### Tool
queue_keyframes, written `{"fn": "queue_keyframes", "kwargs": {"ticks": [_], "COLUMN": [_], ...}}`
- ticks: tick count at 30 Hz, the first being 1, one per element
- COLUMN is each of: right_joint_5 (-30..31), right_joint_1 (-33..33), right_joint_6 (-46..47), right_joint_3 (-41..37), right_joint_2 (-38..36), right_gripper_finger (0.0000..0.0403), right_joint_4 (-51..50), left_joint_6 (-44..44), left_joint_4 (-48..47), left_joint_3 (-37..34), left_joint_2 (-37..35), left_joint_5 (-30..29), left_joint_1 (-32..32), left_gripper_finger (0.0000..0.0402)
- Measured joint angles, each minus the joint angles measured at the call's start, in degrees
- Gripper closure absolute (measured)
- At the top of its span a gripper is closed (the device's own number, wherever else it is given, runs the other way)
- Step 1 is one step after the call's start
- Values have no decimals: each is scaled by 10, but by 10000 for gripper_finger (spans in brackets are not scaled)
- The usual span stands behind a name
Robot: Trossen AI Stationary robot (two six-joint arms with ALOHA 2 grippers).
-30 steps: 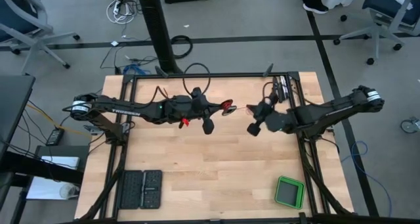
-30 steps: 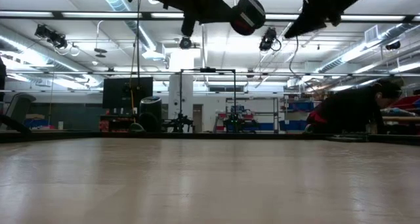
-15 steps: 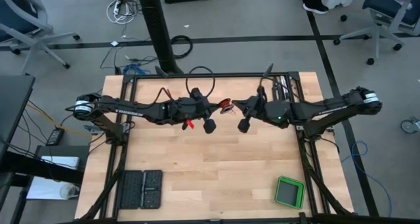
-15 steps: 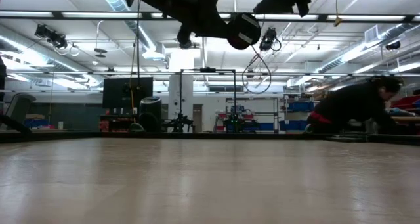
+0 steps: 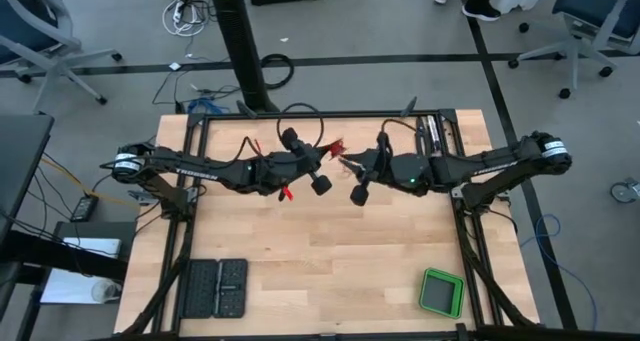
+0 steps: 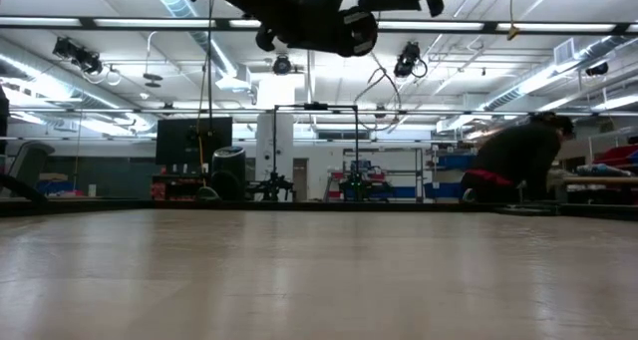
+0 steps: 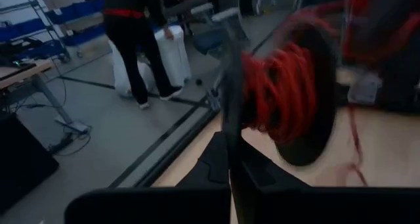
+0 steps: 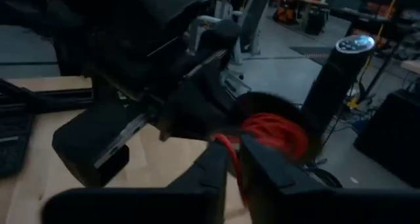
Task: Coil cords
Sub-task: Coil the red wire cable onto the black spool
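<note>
Winding was under way above the rear middle of the table (image 5: pixel 330 251), both arms raised and meeting nose to nose. The left gripper (image 5: pixel 325 155) was clenched on a dark spool (image 7: pixel 308 106), and most of the red-orange cord (image 7: pixel 279 96) sat wrapped on that spool as a thick red bundle; in the high view only a small red patch showed between the two grippers. The right gripper (image 5: pixel 344 162) was just beside the spool, a single red strand running up between its fingers (image 8: pixel 216 161), which stood close around the strand; whether they pinched it or merely guided it could not be told. A loose length of cord trailed off past the spool in the left wrist view. Judgement: the wrap looked well advanced, with the free tail left to take up. To do this step well, the right gripper should keep light, even tension and lay each turn beside the last. Risk: slack letting turns slip off the spool's edge. A green tray (image 5: pixel 440 293) and black pads (image 5: pixel 217 288) lay near the table's front, unused.
</note>
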Motion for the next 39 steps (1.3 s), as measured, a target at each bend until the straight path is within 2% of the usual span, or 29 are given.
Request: {"fn": "queue_keyframes", "kwargs": {"ticks": [3, 7, 12, 15, 20, 32, 34, 37, 39], "right_joint_5": [-8, -7, 0, 8, 59, 45, 50, 51, 51], "right_joint_1": [1, 1, 20, 48, 68, 68, 65, 58, 56], "right_joint_6": [-11, 0, 28, 50, 125, 100, 100, 99, 97], "right_joint_3": [0, 0, -1, -1, -1, -1, -1, -1, -1], "right_joint_2": [18, 38, 42, 33, 3, -20, -20, -20, -20], "right_gripper_finger": [308, 261, 248, 253, 259, 284, 304, 372, 392], "right_joint_4": [43, 42, -13, -73, -213, -233, -237, -253, -251], "left_joint_6": [-1, -13, -13, -8, 37, 43, 43, 42, 41], "left_joint_4": [18, 50, 119, 169, 221, 224, 227, 239, 239], "left_joint_3": [1, -7, -29, -57, -93, -102, -102, -102, -102], "left_joint_2": [0, 0, 0, 0, 0, 0, 0, 0, 0], "left_joint_5": [13, 33, 41, 41, 53, 53, 53, 53, 53], "left_joint_1": [0, 0, -1, 1, 1, -3, -3, -4, -4], "left_gripper_finger": [401, 401, 401, 401, 401, 401, 401, 401, 401]}}
